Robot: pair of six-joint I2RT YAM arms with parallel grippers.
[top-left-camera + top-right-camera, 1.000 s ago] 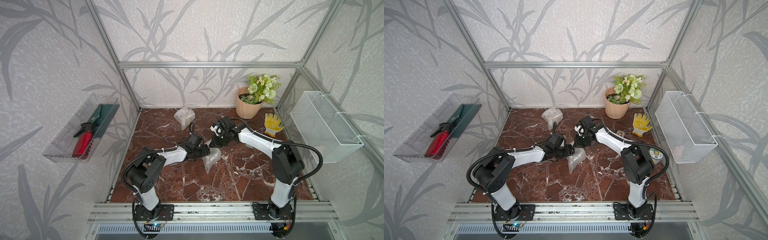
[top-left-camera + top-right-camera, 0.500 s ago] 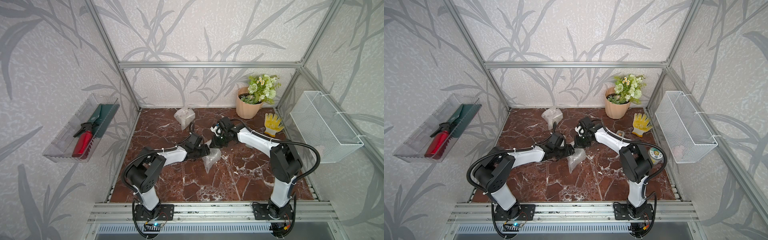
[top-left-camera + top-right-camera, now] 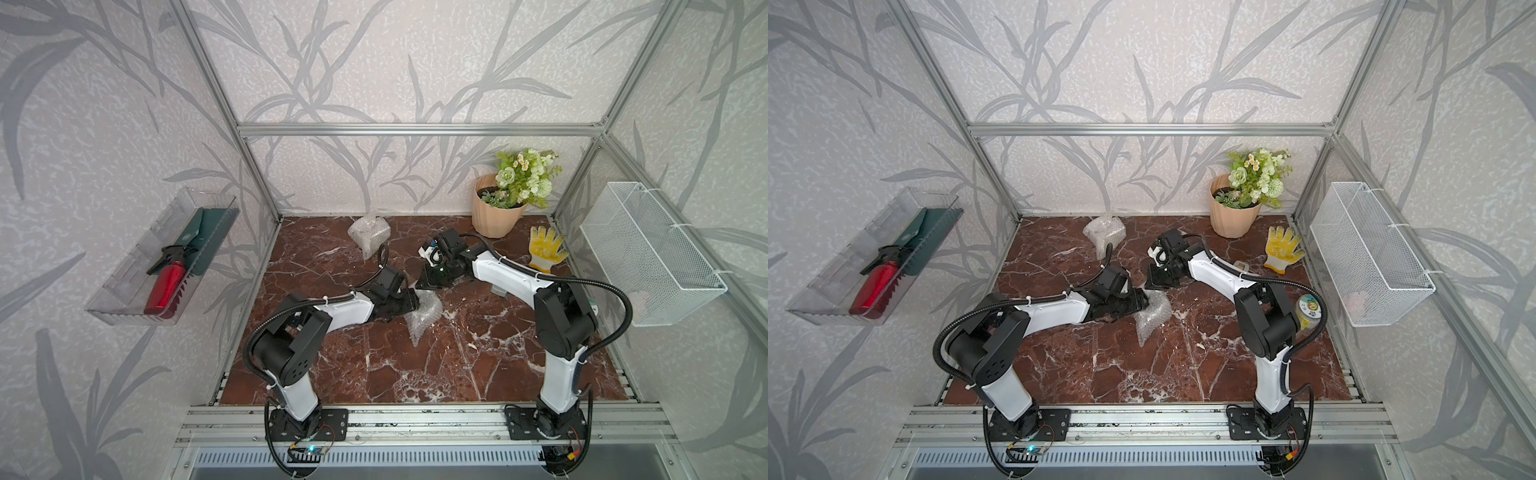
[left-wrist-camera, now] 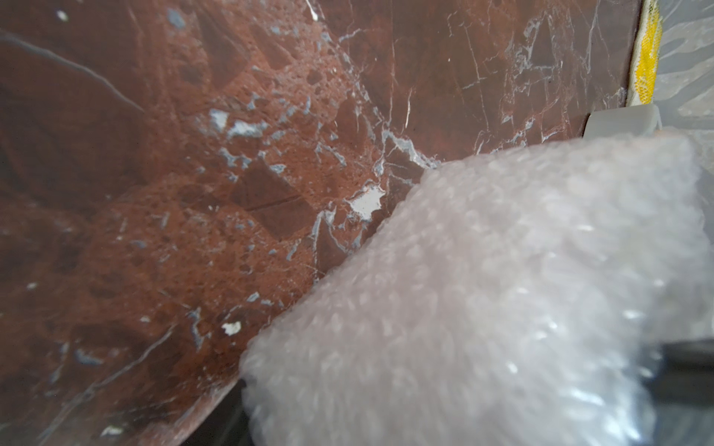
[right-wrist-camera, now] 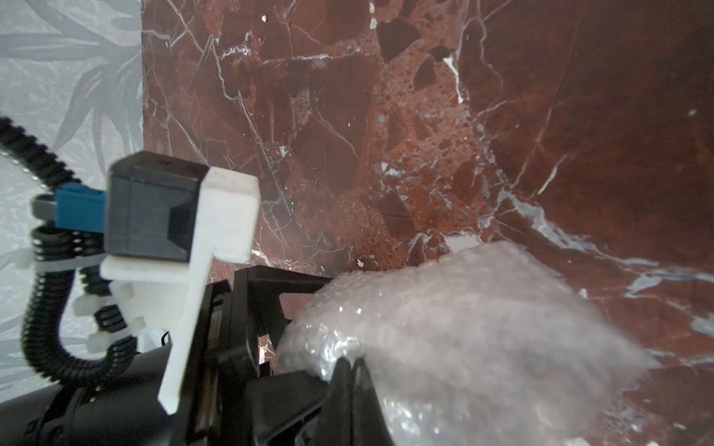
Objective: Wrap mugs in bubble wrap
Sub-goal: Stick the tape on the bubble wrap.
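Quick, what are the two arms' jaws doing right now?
Left gripper: jaws closed around the bubble wrap bundle.
Right gripper: jaws shut at the bundle's edge; pinching wrap or not, unclear.

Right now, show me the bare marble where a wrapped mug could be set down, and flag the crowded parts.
Widest free patch: front marble between the two arm bases, nearer than the centre bundle. Smaller one: back-left, between the wall and the back bundle. Crowded: the centre, where left gripper and right gripper meet, and the right side by flowerpot and glove.
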